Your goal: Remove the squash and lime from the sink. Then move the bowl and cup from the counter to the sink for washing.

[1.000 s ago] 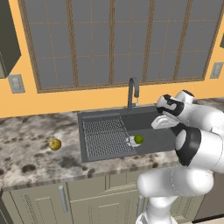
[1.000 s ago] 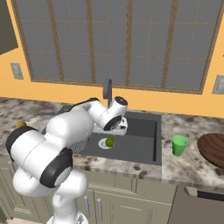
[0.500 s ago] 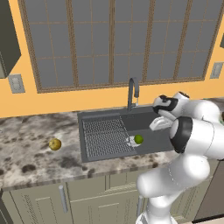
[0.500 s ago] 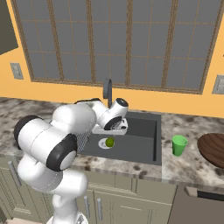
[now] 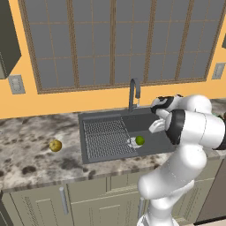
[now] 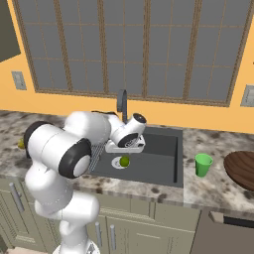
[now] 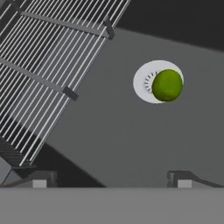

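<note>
Green lime on silver drain in sink. Gripper above, jaws wide apart, empty. Squash on counter.

- Speckled stone counter runs along under the window, with cabinets below.
- The dark grey sink is set into it, ribbed drainboard on its left half.
- Squash sits on the counter left of the sink, well apart from it.
- Right of the sink: the green cup, upright, and beside it the reddish-brown bowl.
- Lime rests on the silver drain.
</note>
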